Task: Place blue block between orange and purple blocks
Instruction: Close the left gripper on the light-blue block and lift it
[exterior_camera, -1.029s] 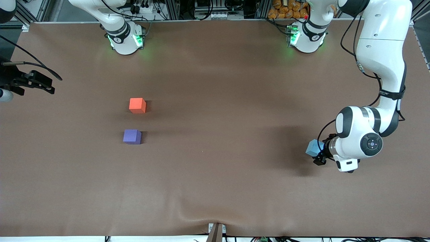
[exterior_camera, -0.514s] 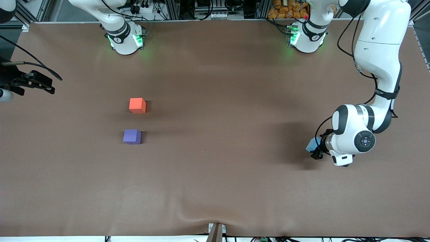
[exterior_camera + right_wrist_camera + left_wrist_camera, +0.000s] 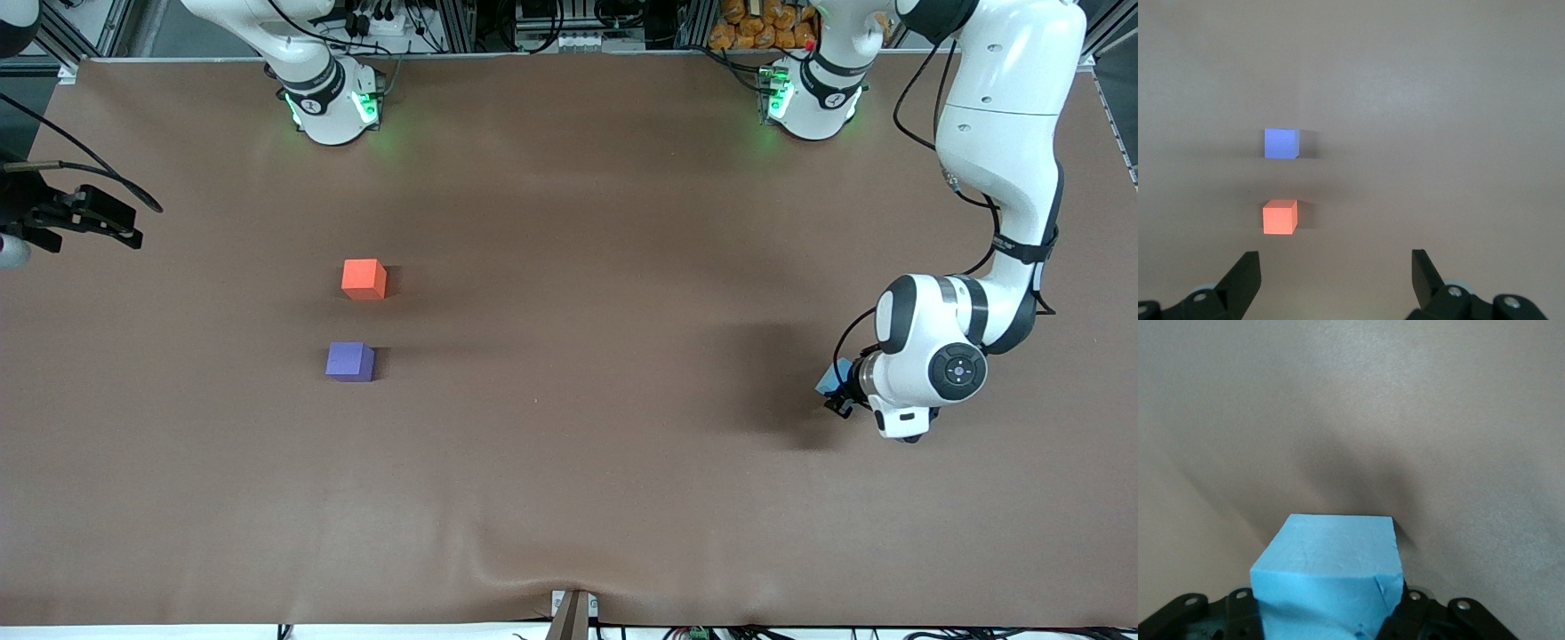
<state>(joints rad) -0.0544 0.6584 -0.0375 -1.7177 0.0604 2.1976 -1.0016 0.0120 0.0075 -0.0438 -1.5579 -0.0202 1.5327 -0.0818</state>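
Observation:
The blue block (image 3: 830, 377) is held in my left gripper (image 3: 837, 392), a little above the table near the left arm's end; a shadow lies under it. In the left wrist view the block (image 3: 1331, 573) fills the space between the fingers of the left gripper (image 3: 1331, 623). The orange block (image 3: 364, 278) and the purple block (image 3: 349, 362) sit apart on the table toward the right arm's end, the purple one nearer the front camera. My right gripper (image 3: 111, 220) waits open and empty over the table's edge at the right arm's end (image 3: 1336, 273), facing the orange block (image 3: 1279, 217) and purple block (image 3: 1281, 143).
The brown table cover (image 3: 569, 222) has a wrinkle at the edge nearest the front camera (image 3: 551, 569). The two arm bases (image 3: 331, 102) (image 3: 811, 98) stand along the edge farthest from the camera.
My left gripper has shifted slightly with the blue block in it, and the wrist now covers more of the block in the front view. The right arm and the other blocks have not moved.

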